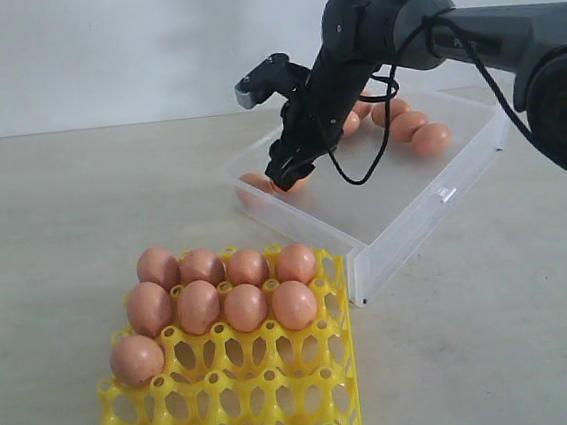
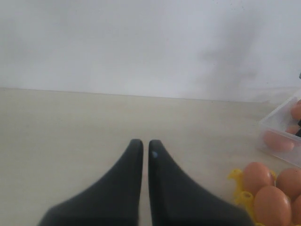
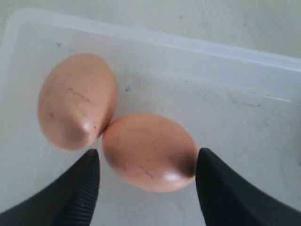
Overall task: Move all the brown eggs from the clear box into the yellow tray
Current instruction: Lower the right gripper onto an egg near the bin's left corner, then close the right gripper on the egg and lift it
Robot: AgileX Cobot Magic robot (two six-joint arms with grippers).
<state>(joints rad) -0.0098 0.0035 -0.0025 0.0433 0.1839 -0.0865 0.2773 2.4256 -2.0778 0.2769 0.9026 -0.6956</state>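
In the exterior view my right gripper [image 1: 290, 177] reaches down into the near left corner of the clear box [image 1: 405, 226]. The right wrist view shows it open [image 3: 146, 165], its fingers on either side of one brown egg [image 3: 149, 151] that lies on the box floor. A second egg [image 3: 77, 100] touches that one. Several more eggs [image 1: 416, 131] lie at the far side of the box. The yellow tray [image 1: 283, 413] sits in front of the box with several eggs [image 1: 241, 289] in its back rows. My left gripper [image 2: 142, 143] is shut and empty over the bare table.
The box's latch tab [image 1: 447, 194] faces the front right. The tray's corner [image 2: 237, 181] and the box's edge [image 2: 277, 141] show at the side of the left wrist view. A black cable [image 1: 372, 144] loops from the right arm over the box.
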